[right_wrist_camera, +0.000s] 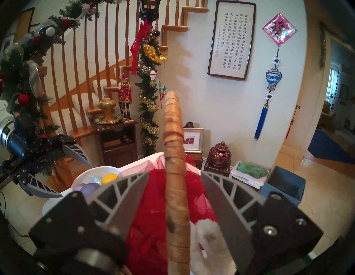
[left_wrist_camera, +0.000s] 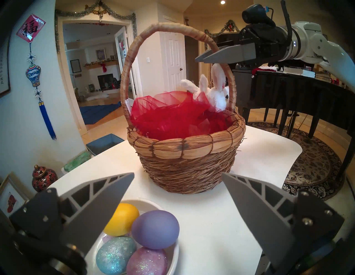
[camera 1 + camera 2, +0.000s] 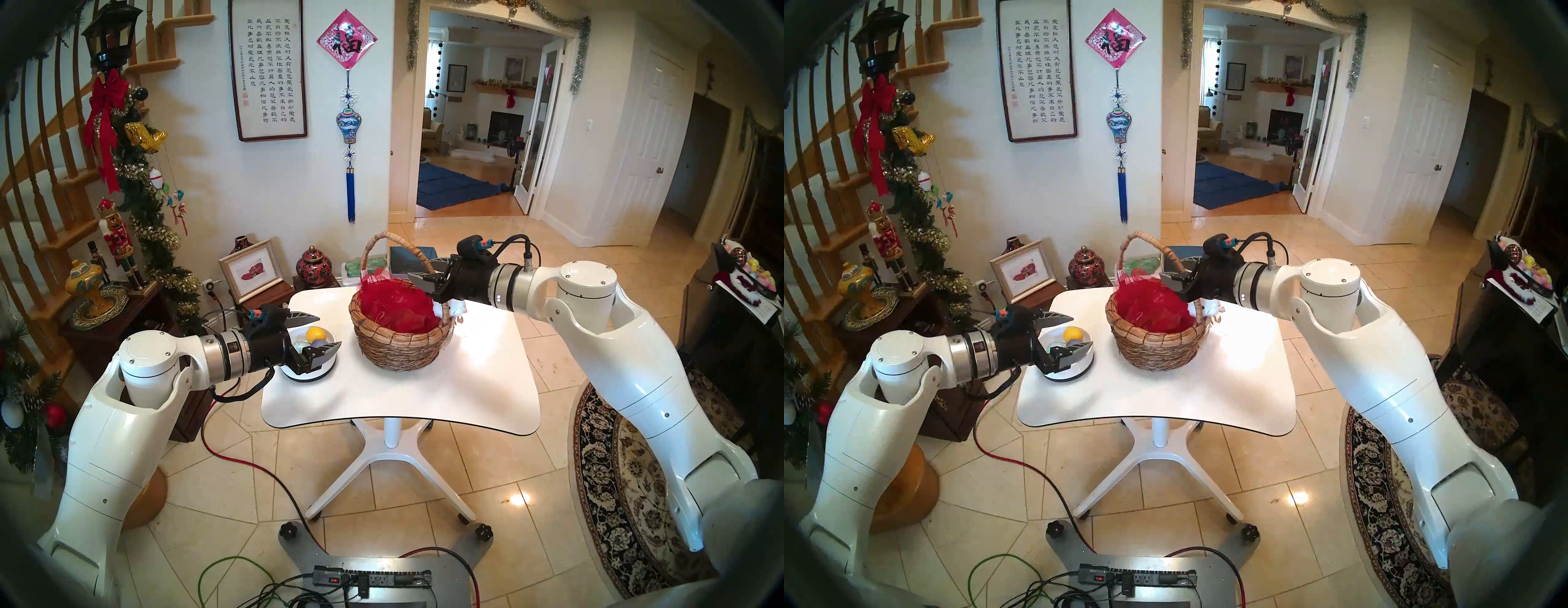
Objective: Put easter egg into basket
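Note:
The wicker basket (image 3: pixel 399 339) (image 2: pixel 184 153) with red mesh lining and a white plush bunny (image 2: pixel 219 94) stands mid-table. My right gripper (image 3: pixel 424 271) (image 1: pixel 174 172) straddles its arched handle (image 1: pixel 174 134); the jaws are a little apart, with a gap on each side of the handle. Several easter eggs lie in a shallow white bowl (image 2: pixel 172 257) at the table's left: yellow (image 2: pixel 122 219), purple (image 2: pixel 155 228), glittery blue (image 2: pixel 115 253) and glittery pink (image 2: pixel 147 261). Just above that bowl hovers my left gripper (image 3: pixel 329 331) (image 2: pixel 178 174), wide open and holding nothing.
The white pedestal table (image 3: pixel 424 403) has bare surface in front of and to the right of the basket. A grey-blue square bin (image 2: pixel 104 143) sits on the floor behind it. Side tables with vases stand to the left, and a dark piano (image 2: pixel 288 86) to the right.

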Motion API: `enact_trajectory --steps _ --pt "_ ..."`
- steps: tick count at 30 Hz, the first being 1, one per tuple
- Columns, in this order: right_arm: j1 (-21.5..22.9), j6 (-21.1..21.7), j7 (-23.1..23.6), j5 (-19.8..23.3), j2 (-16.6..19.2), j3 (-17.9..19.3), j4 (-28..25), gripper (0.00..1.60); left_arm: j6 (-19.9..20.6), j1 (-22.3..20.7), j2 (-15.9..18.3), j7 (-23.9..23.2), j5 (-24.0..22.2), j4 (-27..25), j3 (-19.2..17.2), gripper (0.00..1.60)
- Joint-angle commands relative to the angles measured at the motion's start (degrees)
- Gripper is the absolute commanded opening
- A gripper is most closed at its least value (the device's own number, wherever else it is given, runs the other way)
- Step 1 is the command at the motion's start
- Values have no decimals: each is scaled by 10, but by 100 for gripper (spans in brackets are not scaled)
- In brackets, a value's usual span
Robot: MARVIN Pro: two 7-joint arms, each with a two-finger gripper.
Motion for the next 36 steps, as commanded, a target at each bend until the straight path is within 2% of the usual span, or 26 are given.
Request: enact_trajectory --steps 1,6,19,28,36 --pt "3 -5 11 7 11 13 -20 144 0 -4 1 0 0 -3 -1 160" --pt "-2 -1 17 17 23 25 -36 160 0 -4 1 0 0 -3 -1 160" --pt "-50 28 37 47 83 69 -101 160 0 -4 1 0 0 -3 -1 160" --pt "-116 47 49 73 140 128 -148 160 0 -4 1 0 0 -3 -1 160" --pt "-175 59 58 102 169 193 -170 160 0 -4 1 0 0 -3 -1 160"
